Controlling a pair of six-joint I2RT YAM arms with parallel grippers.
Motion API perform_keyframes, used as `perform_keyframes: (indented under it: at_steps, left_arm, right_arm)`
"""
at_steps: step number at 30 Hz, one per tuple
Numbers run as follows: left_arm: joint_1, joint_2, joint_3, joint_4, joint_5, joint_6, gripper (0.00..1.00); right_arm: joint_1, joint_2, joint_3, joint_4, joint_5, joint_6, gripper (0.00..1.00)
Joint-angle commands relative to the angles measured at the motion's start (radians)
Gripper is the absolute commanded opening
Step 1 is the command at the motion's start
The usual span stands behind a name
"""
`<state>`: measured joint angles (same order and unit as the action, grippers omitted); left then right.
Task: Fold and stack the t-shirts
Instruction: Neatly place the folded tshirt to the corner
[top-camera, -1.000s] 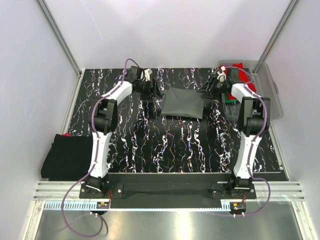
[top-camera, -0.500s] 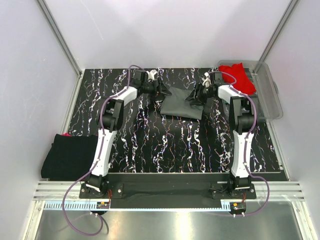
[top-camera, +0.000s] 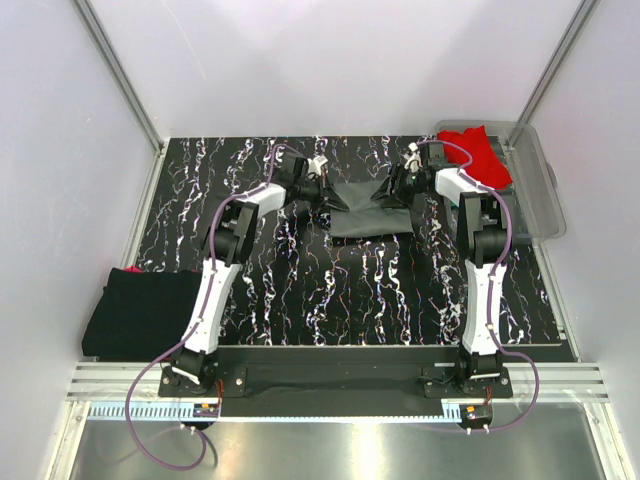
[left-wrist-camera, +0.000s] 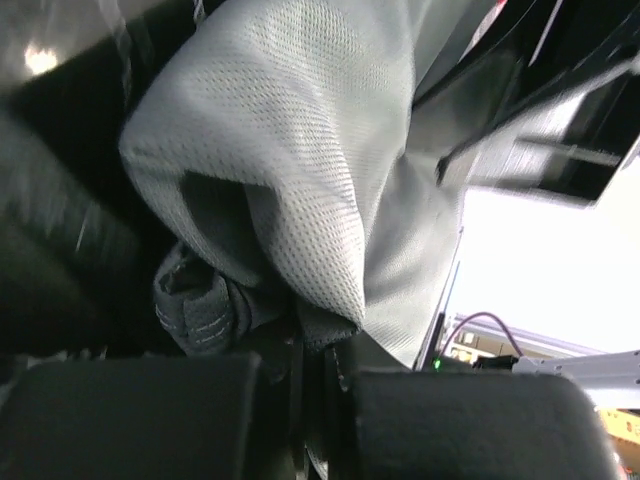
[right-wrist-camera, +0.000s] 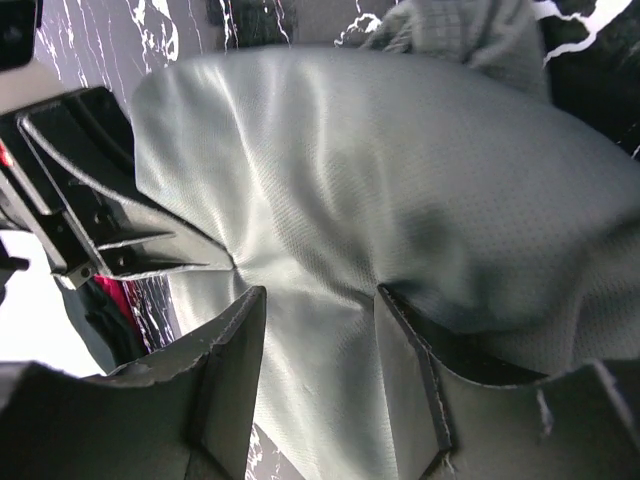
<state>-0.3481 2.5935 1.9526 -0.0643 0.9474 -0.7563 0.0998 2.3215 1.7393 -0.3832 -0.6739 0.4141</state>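
Left gripper (left-wrist-camera: 318, 352) pinching the bunched left edge of the dark grey t-shirt (top-camera: 372, 218), right gripper (right-wrist-camera: 318, 300) spread astride its right edge; shirt stretched crosswise between them at upper centre of the overhead view, long axis left to right, equally near both.

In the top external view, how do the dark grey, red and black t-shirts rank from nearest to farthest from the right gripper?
1. The dark grey t-shirt, touching the right gripper, mid-table.
2. The red t-shirt, in the clear plastic tub, far right.
3. The black t-shirt, near left edge.
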Motion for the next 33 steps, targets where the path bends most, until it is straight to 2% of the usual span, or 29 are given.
perform_keyframes:
  at_steps: [1,2,3,5,6,8,12,18,21,26,33]
  left_arm:
    - [0.032,-0.128,-0.094,-0.144,-0.004,0.129,0.00]
    - [0.053,-0.159,-0.118,-0.179,0.001,0.156,0.00]
    - [0.064,-0.224,-0.150,-0.280,-0.007,0.194,0.00]
    - [0.099,-0.297,-0.188,-0.385,-0.019,0.323,0.00]
    - [0.112,-0.362,-0.219,-0.507,-0.045,0.409,0.00]
    - [0.144,-0.426,-0.268,-0.613,-0.073,0.486,0.00]
    - [0.173,-0.628,-0.481,-0.869,-0.156,0.680,0.00]
    - [0.179,-0.886,-0.756,-0.974,-0.312,0.781,0.00]
    - [0.182,-0.979,-0.805,-0.988,-0.389,0.808,0.00]
    - [0.205,-1.114,-0.788,-1.028,-0.545,0.856,0.00]
    - [0.258,-1.207,-0.695,-1.141,-0.667,0.957,0.00]
  right_arm:
    - [0.005,-0.106,-0.004,-0.011,-0.012,-0.032,0.54]
    - [0.002,-0.137,-0.012,-0.013,-0.021,-0.034,0.54]
    - [-0.006,-0.166,-0.023,-0.013,-0.029,-0.034,0.54]
    - [-0.023,-0.255,-0.032,-0.019,-0.050,-0.043,0.54]
    - [-0.031,-0.311,-0.043,-0.020,-0.056,-0.050,0.54]
    - [-0.043,-0.359,-0.066,-0.032,-0.062,-0.061,0.54]
    - [-0.061,-0.465,-0.136,-0.045,-0.053,-0.084,0.55]
    - [-0.071,-0.565,-0.245,-0.057,-0.043,-0.093,0.55]
    - [-0.071,-0.611,-0.279,-0.062,-0.036,-0.103,0.55]
    - [-0.071,-0.680,-0.334,-0.072,-0.030,-0.106,0.55]
    - [-0.078,-0.732,-0.405,-0.079,-0.041,-0.103,0.55]
